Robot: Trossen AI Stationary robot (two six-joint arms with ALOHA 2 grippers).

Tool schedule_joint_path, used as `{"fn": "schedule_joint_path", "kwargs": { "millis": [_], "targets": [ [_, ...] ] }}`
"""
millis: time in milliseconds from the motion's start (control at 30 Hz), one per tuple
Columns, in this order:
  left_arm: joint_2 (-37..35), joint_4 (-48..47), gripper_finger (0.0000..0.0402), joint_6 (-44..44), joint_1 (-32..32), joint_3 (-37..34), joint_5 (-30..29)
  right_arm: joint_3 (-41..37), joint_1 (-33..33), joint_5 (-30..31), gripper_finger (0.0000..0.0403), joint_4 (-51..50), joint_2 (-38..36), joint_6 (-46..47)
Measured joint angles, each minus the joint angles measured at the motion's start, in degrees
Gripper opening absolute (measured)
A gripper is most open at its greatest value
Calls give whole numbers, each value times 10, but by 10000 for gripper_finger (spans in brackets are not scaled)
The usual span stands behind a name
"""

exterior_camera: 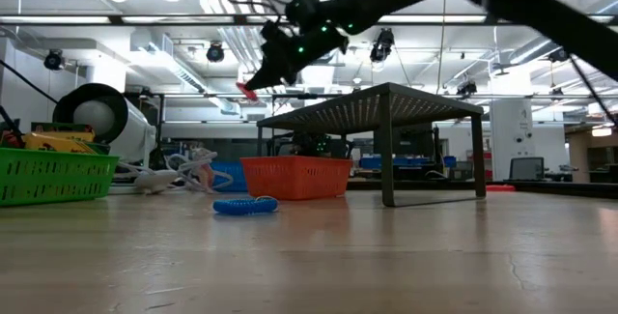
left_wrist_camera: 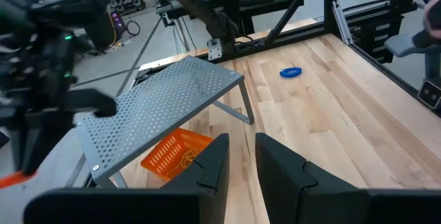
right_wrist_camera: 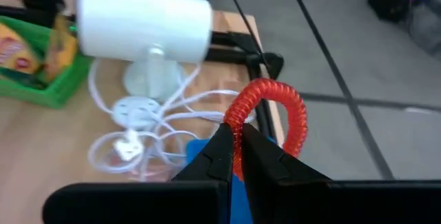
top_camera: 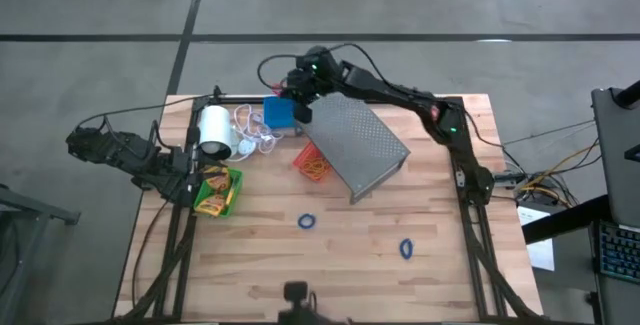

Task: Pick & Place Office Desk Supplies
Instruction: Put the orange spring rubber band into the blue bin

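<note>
Overhead, right hand (right_wrist_camera: pixel 234 138) clamped on red ring band (right_wrist_camera: pixel 272 114) above blue bin (top_camera: pixel 279 113), beside grey rack (top_camera: pixel 362 145); left hand (left_wrist_camera: pixel 241 156) apart

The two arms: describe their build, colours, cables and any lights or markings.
Both are dark, slim, jointed arms. The right arm carries black cables looping near its wrist and small green lights on its wrist and elbow. The left arm is black with a cable trailing behind. Each ends in a gripper, left gripper and right gripper, with two flat, tapered, matte black jaws.
</note>
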Motion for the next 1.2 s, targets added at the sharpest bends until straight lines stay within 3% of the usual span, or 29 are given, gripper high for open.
{"fn": "schedule_joint_path", "kwargs": {
  "millis": [100,233,433,1200],
  "targets": [
    [0,0,74,0,0,0,0,103,-16,-1,13,-70,58,-12],
    [0,-1,74,0,0,0,0,42,-36,-14,13,-26,48,-15],
    [4,-2,74,0,0,0,0,35,-50,-33,13,-46,43,30],
    [3,-2,74,0,0,0,0,-39,-57,-31,13,-12,51,17]
  ]
}}
